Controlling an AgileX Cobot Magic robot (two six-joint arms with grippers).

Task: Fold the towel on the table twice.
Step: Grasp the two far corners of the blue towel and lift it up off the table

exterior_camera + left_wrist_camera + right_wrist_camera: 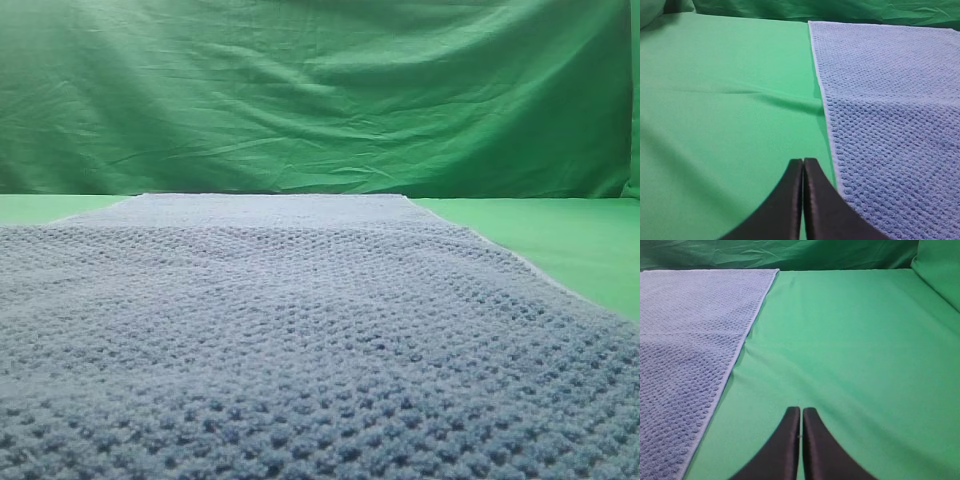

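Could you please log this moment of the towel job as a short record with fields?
towel: towel spread flat, unfolded
table: table green, bare on both sides of the towel
left pincer: left pincer shut, empty, over the table just off the towel's left edge
right pincer: right pincer shut, empty, over the table right of the towel
backdrop: backdrop wrinkled green cloth behind

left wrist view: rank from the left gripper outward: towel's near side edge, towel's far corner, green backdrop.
From the shut left gripper:
1. Near side edge of the towel: just right of the tips, on the table.
2. Far corner of the towel: straight ahead, up the same edge.
3. Backdrop: beyond the corner, top of the view.
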